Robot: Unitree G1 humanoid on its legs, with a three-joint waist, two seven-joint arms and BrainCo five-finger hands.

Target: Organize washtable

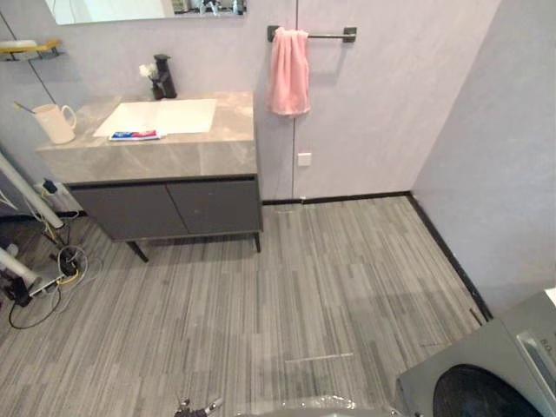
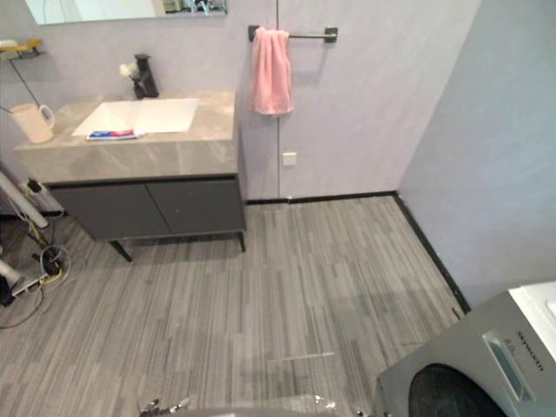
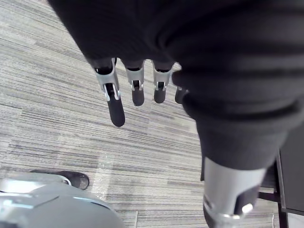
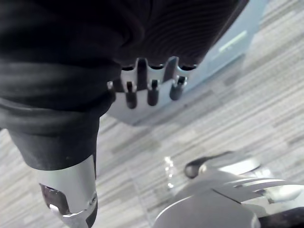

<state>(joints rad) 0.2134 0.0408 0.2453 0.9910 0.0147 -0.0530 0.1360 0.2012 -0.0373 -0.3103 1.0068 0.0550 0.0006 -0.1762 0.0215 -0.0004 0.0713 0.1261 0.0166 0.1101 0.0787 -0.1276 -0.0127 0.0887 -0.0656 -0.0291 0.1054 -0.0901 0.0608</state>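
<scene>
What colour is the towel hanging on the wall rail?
Pink; the towel shows best in the left eye view.

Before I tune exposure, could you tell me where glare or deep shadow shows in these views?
Left eye view: the mirror is bright, and shadow lies under the cabinet. Left wrist view: a faint glint on the floor.

Looks down along the right hand (image 4: 152,95), dark ribbed cover close in front. Finds its fingers (image 4: 131,97) straight and slack, curled round nothing and touching nothing, with the thumb (image 4: 71,190) set apart from them, also straight. Beyond the fingertips, takes in a pale grey appliance (image 4: 216,59) with a light strip on its face, standing on grey striped plank floor (image 4: 256,109).
</scene>
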